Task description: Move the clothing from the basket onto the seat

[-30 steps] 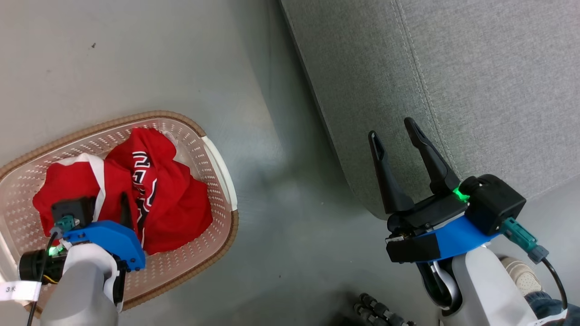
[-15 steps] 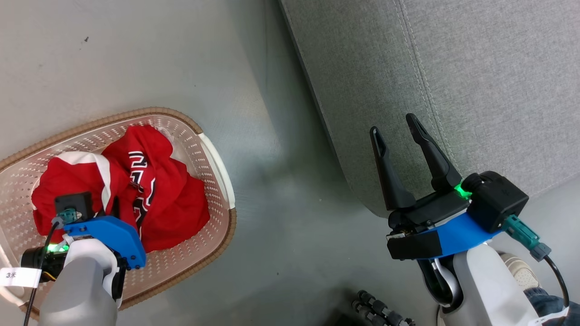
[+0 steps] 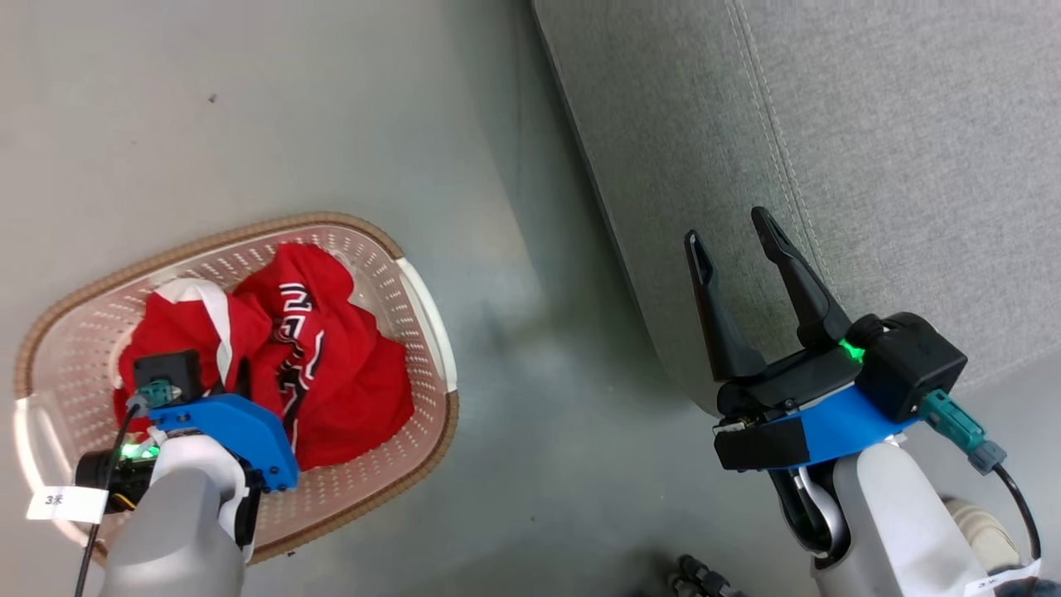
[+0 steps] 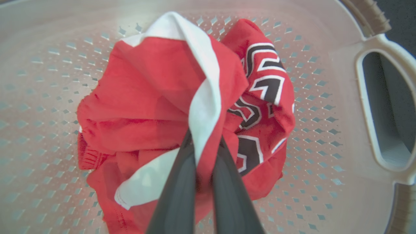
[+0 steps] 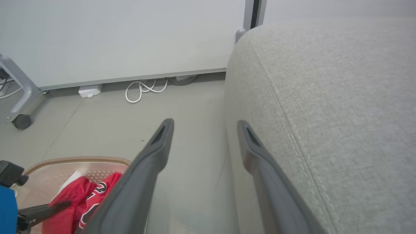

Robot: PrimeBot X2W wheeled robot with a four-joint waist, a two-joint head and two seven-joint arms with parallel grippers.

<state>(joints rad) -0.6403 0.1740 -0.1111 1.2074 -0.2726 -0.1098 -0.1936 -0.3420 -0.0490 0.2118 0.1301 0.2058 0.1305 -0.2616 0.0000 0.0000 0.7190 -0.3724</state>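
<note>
At eight o'clock the clothing [image 3: 348,398], soft and probably light, is lying bunched in the basket [image 3: 249,225], the left gripper [image 4: 204,143] pinching its white-striped fold, a good hold; at four o'clock the right gripper [image 3: 728,228] is hovering, fingers apart, by the seat [image 3: 912,166].

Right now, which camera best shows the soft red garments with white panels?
The left wrist view: the red garments are close up, pinched by the left gripper. The head view shows them in the cream perforated basket, partly behind that arm; the right wrist view catches one corner.
</note>
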